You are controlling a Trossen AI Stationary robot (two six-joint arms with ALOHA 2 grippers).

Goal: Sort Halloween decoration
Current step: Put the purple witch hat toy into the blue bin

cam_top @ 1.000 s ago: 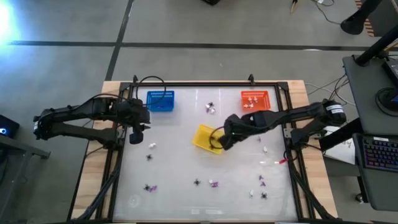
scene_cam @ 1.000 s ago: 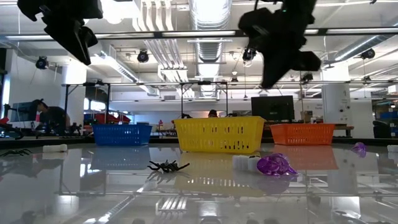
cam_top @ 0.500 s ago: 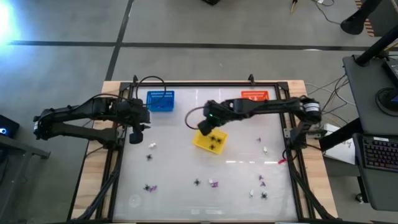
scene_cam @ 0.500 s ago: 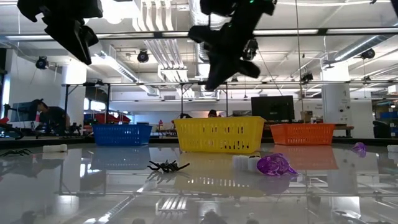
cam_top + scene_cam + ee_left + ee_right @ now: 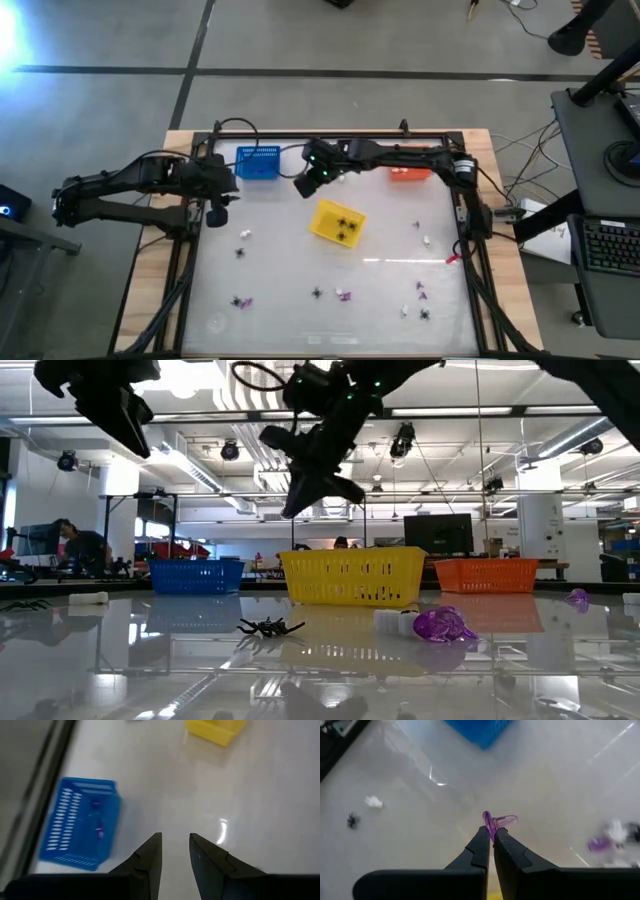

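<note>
Glossy white is the table surface [image 5: 290,250], framed by a black rail and a wooden border. In the high view, three small square plastic baskets stand on it: a blue basket [image 5: 258,162] near the far left corner, an orange basket [image 5: 412,172] near the far right and partly under the right arm, and a yellow basket [image 5: 337,222] near the middle with three black spider-like toys lying in it. Small black, purple and white toy pieces [image 5: 342,295] lie scattered over the near half of the table. The right gripper [image 5: 308,184] is between the blue and yellow baskets, raised off the table. The left gripper [image 5: 212,213] waits at the left edge, just nearer than the blue basket.

In the low view, both grippers hang high above the surface. A black spider toy [image 5: 270,626] and a purple ring-like piece [image 5: 444,625] lie on the table in front of the yellow basket.

In the left wrist view, the left gripper's fingers [image 5: 150,857] stand slightly apart with nothing between them; the blue basket shows purple bits inside.

In the right wrist view, the right gripper [image 5: 492,834] is clenched on a small purple transparent toy piece [image 5: 497,821], pinched at the fingertips above the white table, apart from the blue basket.
</note>
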